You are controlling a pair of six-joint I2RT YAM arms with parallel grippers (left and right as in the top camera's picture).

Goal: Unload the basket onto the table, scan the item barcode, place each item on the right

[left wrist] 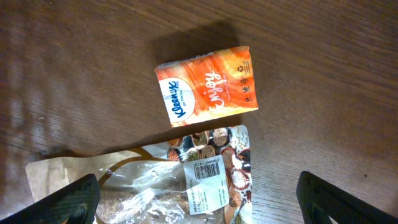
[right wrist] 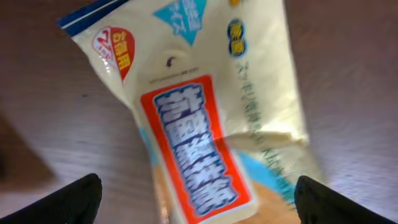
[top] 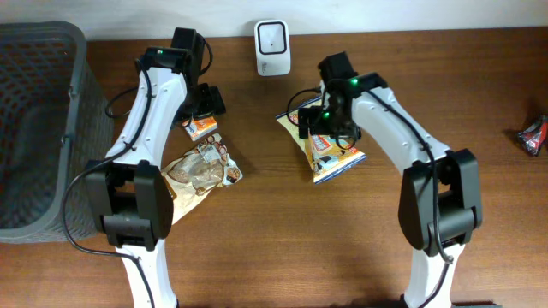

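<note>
The dark wooden surface (top: 274, 231) carries a white scanner (top: 272, 37) at its far edge. Nearer and left of the scanner lie an orange Kleenex pack (top: 203, 128) and a clear snack bag (top: 201, 171). Nearer and right of the scanner lies a yellow pouch (top: 327, 147), with a red wrapper (top: 533, 135) far right.

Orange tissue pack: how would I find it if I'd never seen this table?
Start at the big dark basket on the left, then move right to the white arm nearest it. Beside that arm lies a crinkly snack bag, and just above it in the overhead view is the tissue pack. It is the small flat orange one with a white end saying Kleenex.
</note>
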